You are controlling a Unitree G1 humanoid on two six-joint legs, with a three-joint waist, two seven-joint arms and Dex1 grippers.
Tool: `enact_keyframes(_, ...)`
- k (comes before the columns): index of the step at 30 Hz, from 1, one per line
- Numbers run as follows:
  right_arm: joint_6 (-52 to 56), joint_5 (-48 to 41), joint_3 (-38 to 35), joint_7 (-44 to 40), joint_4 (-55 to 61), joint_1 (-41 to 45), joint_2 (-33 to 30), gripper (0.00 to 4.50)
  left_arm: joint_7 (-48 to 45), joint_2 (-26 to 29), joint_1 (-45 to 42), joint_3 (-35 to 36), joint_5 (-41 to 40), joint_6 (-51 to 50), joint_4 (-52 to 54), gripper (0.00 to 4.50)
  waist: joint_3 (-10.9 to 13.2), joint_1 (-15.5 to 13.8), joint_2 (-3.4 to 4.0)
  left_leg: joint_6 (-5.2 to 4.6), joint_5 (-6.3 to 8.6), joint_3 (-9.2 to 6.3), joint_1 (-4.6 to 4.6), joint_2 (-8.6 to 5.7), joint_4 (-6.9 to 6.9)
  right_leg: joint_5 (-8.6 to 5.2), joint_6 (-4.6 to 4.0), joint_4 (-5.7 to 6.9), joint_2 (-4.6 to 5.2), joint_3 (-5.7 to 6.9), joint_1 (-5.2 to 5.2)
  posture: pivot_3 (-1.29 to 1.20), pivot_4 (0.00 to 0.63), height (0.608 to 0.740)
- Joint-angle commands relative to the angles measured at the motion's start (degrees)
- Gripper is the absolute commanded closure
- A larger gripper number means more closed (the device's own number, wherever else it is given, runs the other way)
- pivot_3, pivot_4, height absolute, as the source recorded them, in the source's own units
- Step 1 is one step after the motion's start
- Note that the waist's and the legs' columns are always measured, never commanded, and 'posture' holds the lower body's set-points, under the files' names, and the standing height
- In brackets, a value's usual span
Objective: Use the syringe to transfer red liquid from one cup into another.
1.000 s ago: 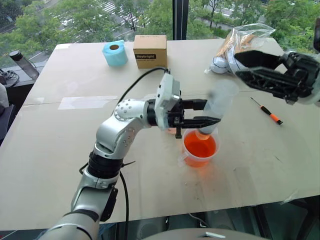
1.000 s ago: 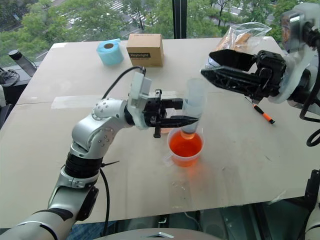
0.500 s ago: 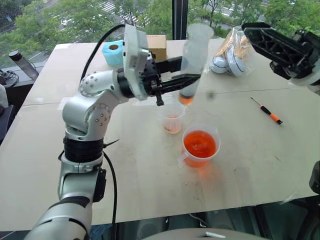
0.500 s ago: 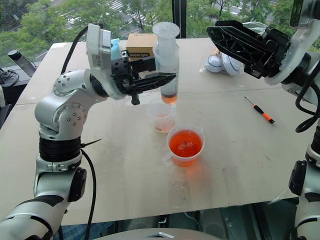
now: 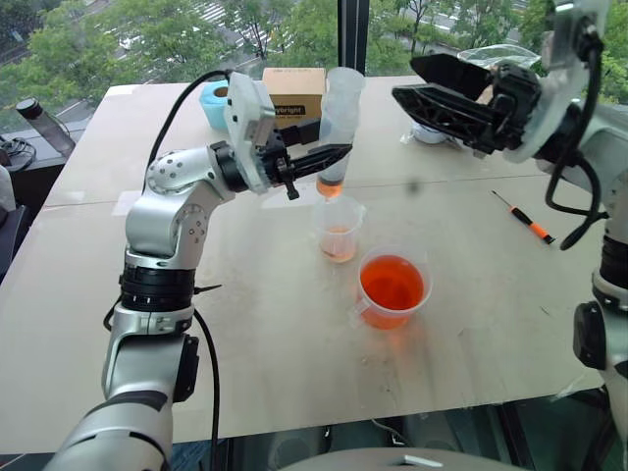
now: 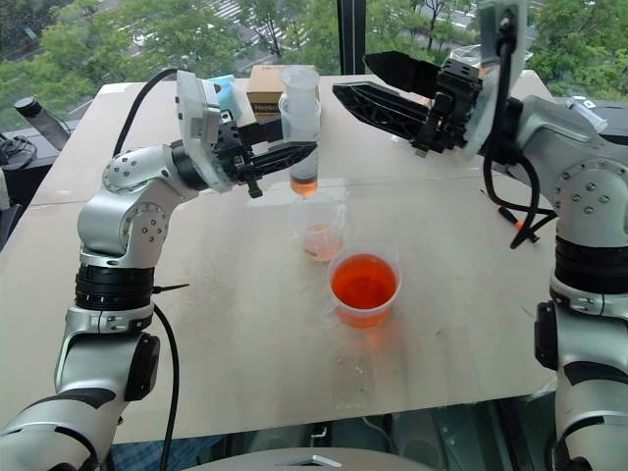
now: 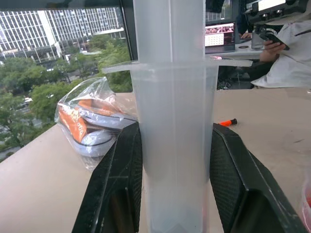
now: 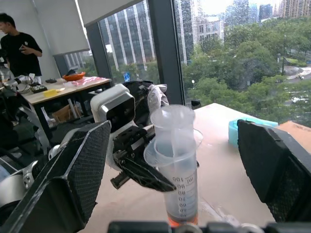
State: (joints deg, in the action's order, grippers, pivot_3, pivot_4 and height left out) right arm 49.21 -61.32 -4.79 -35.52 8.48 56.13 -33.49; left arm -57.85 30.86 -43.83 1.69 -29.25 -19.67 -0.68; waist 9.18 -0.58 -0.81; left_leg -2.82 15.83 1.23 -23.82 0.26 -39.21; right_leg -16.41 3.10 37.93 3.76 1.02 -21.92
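Observation:
My left gripper [image 5: 334, 155] is shut on the barrel of the syringe [image 5: 337, 123] and holds it upright. A little red liquid [image 5: 330, 184] fills the syringe's lower end, and its tip hangs just above the smaller, narrower clear cup [image 5: 339, 231], which has a shallow orange-red layer at its bottom. The wider handled cup [image 5: 392, 287], about half full of red liquid, stands on the table just right of it and nearer me. My right gripper [image 5: 407, 80] is open and level, to the right of the syringe's top and apart from it. In the left wrist view the syringe [image 7: 172, 121] sits between the fingers [image 7: 119, 189].
An orange-handled screwdriver [image 5: 523, 218] lies on the table [image 5: 245, 324] at the right. A cardboard box [image 5: 294, 86] and a blue tape roll [image 5: 214, 98] stand at the far edge by the window. A plastic bag [image 7: 92, 121] lies at the far right. A person [image 8: 17, 43] stands beyond the table.
My left gripper lifted the syringe out of the wider cup and carried it left, to above the smaller cup. My open right gripper swung left toward the syringe's top.

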Motion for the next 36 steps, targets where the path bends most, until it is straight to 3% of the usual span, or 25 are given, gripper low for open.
enact_keyframes(1,-1.4,3.2,0.6,-0.2,-0.8,4.4,1.7,0.12,-0.2,-0.7,0.1,0.4,-0.2,1.4,1.6,3.17,0.0,0.0,0.0,0.0,0.0,0.01,0.0,0.0,0.0,0.0,0.0,0.01,0.0,-0.01,-0.02,0.0,0.15,0.74)
enact_keyframes(13,1.5,12.3,5.9,-2.2,-5.3,8.7,6.0,0.12,0.3,-3.1,0.8,-0.4,-0.4,0.6,3.0,3.17,0.0,0.1,0.0,0.0,0.0,0.04,-0.02,-0.01,0.03,0.0,0.0,0.05,-0.03,0.02,-0.08,0.0,0.15,0.74)
enact_keyframes(16,1.9,13.7,6.2,-2.5,-5.3,8.9,6.4,0.96,0.2,-3.3,0.7,-0.4,-0.4,0.6,2.8,3.17,0.0,0.2,0.0,0.01,0.0,0.07,-0.03,-0.01,0.04,0.0,0.0,0.06,-0.03,0.03,-0.11,0.0,0.15,0.74)
enact_keyframes(20,2.2,15.0,5.9,-3.1,-5.4,9.2,7.0,2.94,0.2,-3.5,0.6,-0.5,-0.4,0.6,2.6,3.17,0.0,0.5,0.0,0.01,0.0,0.07,-0.03,-0.01,0.05,0.0,0.0,0.07,-0.04,0.03,-0.14,0.0,0.15,0.74)
enact_keyframes(21,2.2,15.2,6.0,-3.6,-5.3,9.3,6.9,3.1,0.3,-3.6,0.5,-0.5,-0.5,0.5,2.6,3.17,0.0,0.6,0.0,0.01,0.0,0.07,-0.03,-0.01,0.04,0.0,0.0,0.07,-0.04,0.03,-0.14,0.0,0.15,0.74)
enact_keyframes(36,5.6,18.8,10.0,-6.7,-2.5,5.2,8.2,3.1,0.5,-3.7,0.5,0.1,-0.8,0.3,2.9,3.17,0.0,1.3,0.0,0.01,0.0,0.07,-0.03,-0.01,0.06,0.0,0.0,0.07,-0.03,0.0,-0.15,0.0,0.15,0.74)
